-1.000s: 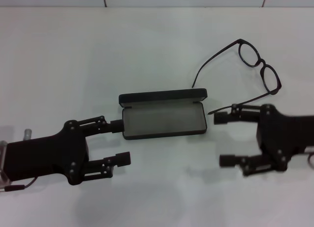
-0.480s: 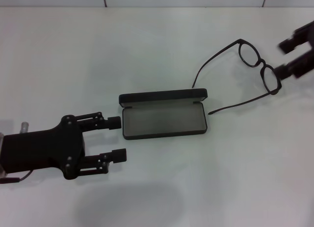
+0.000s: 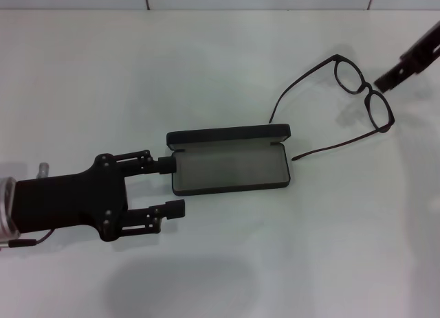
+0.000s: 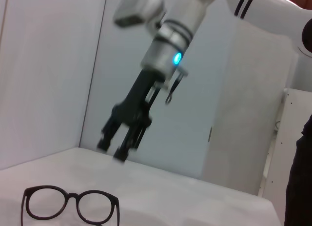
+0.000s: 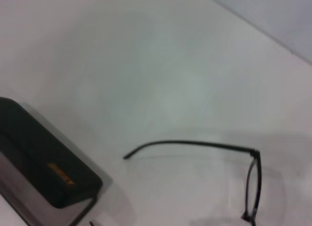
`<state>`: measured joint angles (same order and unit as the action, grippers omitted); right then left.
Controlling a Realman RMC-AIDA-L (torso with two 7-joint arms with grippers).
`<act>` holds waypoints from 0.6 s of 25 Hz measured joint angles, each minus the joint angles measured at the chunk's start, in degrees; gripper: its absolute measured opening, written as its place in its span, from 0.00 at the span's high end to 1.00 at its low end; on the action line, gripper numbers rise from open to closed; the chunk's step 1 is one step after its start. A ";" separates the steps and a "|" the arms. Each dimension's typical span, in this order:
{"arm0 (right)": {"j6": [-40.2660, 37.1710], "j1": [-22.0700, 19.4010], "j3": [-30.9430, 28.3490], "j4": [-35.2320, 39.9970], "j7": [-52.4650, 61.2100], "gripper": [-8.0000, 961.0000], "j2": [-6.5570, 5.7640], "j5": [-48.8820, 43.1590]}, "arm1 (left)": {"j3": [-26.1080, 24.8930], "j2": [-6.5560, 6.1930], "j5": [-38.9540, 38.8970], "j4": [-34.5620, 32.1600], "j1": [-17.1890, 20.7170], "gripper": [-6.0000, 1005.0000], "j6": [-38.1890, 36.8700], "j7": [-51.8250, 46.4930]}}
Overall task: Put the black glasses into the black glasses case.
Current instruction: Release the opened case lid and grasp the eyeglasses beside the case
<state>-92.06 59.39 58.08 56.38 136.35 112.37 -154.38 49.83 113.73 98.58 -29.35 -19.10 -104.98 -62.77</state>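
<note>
Head view: black glasses lie unfolded far right of the open black glasses case. Right pincer hovers released; splayed temples may snag. Left pincer released beside the case.

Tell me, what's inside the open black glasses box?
Nothing yet. The flat black hard-shell glasses case lies open, showing only bare grey lining. The thin black-framed glasses still sit unfolded on the white table beside it. Nothing covers the inside.
</note>
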 joint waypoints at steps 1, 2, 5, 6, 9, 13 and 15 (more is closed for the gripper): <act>2.15 0.22 0.01 -1.73 0.03 0.15 0.61 -1.11 | -0.06 0.00 0.00 0.00 -0.03 0.29 0.03 0.07; 4.12 0.27 0.00 -2.82 0.06 0.16 1.11 -1.78 | -0.10 0.00 0.00 0.00 -0.01 0.29 0.08 0.10; 9.59 -0.43 -0.30 -4.42 0.18 0.23 2.50 -2.28 | -0.09 0.01 0.01 0.00 0.03 0.29 0.46 0.14; 10.94 -0.72 -0.36 -5.01 0.23 0.25 2.75 -2.41 | -0.02 0.01 0.01 0.00 0.00 0.29 0.51 0.15; 15.18 -0.82 -0.51 -9.01 0.37 0.34 2.93 -2.38 | 0.13 0.06 0.01 0.00 -0.16 0.29 0.54 0.20; 20.54 -0.45 -0.73 -13.62 0.70 0.44 2.89 -2.08 | -0.02 0.11 0.00 0.02 -0.20 0.29 0.72 0.36; 22.68 -0.43 -0.73 -14.93 1.24 0.44 2.96 -2.06 | -0.02 0.18 0.00 0.05 -0.22 0.29 1.14 0.36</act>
<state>-69.38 58.96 57.36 41.44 137.59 115.33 -156.43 49.81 113.90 98.58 -29.31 -19.31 -103.83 -62.41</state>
